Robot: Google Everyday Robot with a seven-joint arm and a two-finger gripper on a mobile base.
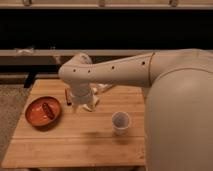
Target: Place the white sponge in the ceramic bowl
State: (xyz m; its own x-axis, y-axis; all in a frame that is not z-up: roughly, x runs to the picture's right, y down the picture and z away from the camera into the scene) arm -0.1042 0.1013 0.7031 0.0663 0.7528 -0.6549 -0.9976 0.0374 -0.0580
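Observation:
My gripper [82, 101] hangs straight down from the wrist over the back middle of the wooden table [75, 142]. A small off-white block, the white sponge [92, 104], shows at the gripper's lower right. Whether the gripper touches it I cannot tell, as the wrist hides most of it. A small white straight-sided cup with a greyish inside stands upright to the right of the gripper and nearer the front edge, well apart from it.
At the left of the table sits a wide orange dish [35, 114] with a dark item inside. A dark flat bar [67, 96] stands just left of the gripper. Behind the gripper lies a pale longer object [103, 88]. My bulky arm fills the right side.

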